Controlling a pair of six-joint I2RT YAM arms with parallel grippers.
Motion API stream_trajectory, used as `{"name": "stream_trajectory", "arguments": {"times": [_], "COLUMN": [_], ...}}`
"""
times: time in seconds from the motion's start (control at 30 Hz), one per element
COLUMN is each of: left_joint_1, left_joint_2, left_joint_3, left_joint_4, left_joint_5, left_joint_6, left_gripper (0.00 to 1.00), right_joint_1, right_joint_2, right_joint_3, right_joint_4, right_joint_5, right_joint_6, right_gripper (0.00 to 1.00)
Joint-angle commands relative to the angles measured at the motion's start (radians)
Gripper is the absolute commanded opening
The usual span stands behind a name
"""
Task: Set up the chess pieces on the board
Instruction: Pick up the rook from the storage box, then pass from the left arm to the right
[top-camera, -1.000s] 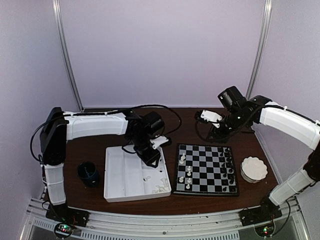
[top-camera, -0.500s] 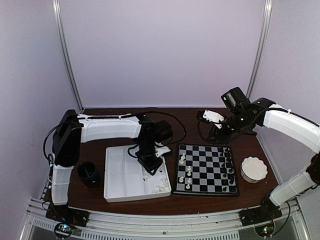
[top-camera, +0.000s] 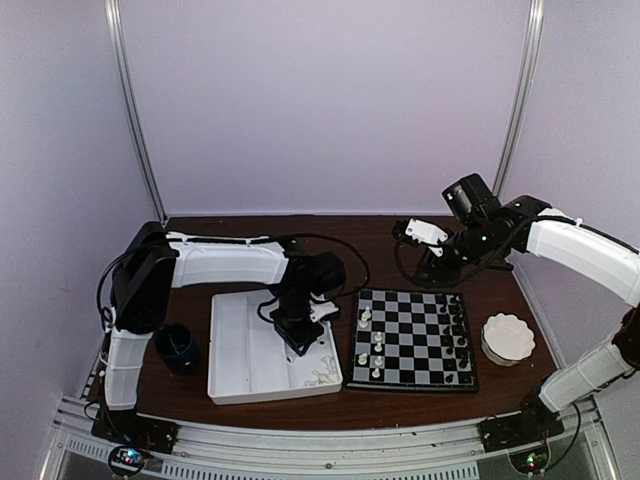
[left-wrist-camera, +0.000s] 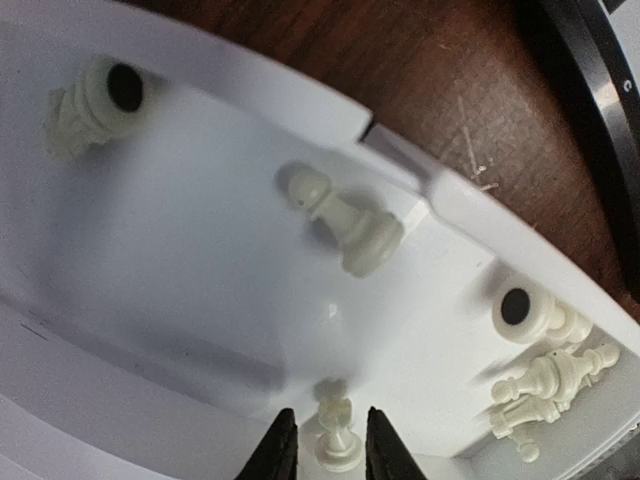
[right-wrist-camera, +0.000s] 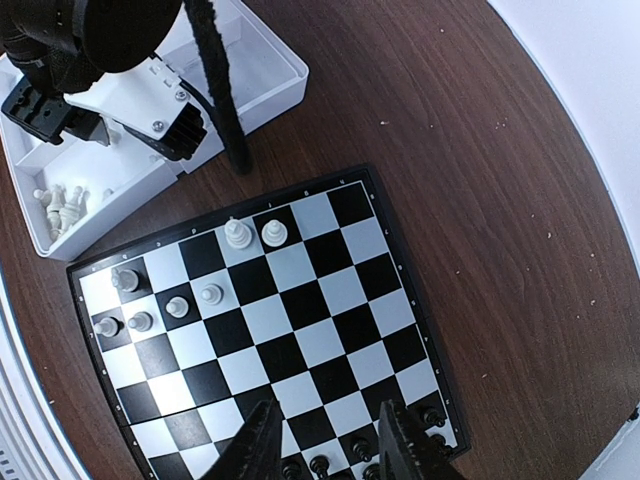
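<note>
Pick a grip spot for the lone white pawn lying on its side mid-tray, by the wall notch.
Take the pawn at its thin neck, between round head and wide base, coming straight down from above. It lies flat on the tray floor, so the grip should close across the neck. The wall sits close on one side, so clearance there looks tight.

The black pincer (left-wrist-camera: 330, 420) closely straddles a small white plastic chess piece (left-wrist-camera: 336, 445) in the white plastic tray (left-wrist-camera: 180, 260); contact unclear. Other white chessmen (left-wrist-camera: 345, 215) lie scattered nearby, with the dark brown wooden surface (left-wrist-camera: 450, 90) beyond.
</note>
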Motion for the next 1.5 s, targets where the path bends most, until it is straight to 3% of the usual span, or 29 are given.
{"name": "stream_trajectory", "arguments": {"times": [0.0, 0.33, 0.57, 0.87, 1.03, 1.17, 1.47], "left_joint_1": [-0.005, -0.005, -0.006, 0.003, 0.016, 0.034, 0.037], "left_joint_2": [0.019, 0.033, 0.035, -0.134, -0.342, -0.503, -0.632], "left_joint_3": [-0.023, -0.049, -0.048, -0.031, -0.145, -0.222, -0.355], "left_joint_4": [0.033, 0.044, 0.06, 0.104, 0.349, 0.589, 1.173], "left_joint_5": [-0.013, -0.018, 0.004, -0.029, -0.11, -0.121, 0.065], "left_joint_6": [-0.01, -0.021, -0.02, -0.035, -0.079, -0.119, -0.242], "left_gripper": [0.24, 0.24, 0.12, 0.1, 0.09, 0.09, 0.09], "right_joint_1": [-0.008, -0.008, -0.008, -0.01, -0.019, -0.019, -0.003], "right_joint_2": [-0.008, 0.006, 0.007, 0.0, 0.009, 0.034, 0.101], "right_joint_3": [-0.005, 0.004, 0.013, 0.058, 0.094, 0.117, 0.277], "right_joint_4": [0.011, 0.004, -0.001, -0.04, -0.047, -0.039, 0.003], "right_joint_5": [-0.001, -0.009, -0.01, -0.005, -0.055, -0.212, -0.529], "right_joint_6": [0.006, 0.009, 0.011, 0.01, 0.04, 0.09, 0.208], "right_gripper": [0.35, 0.35, 0.35, 0.35, 0.35, 0.35, 0.41]}}
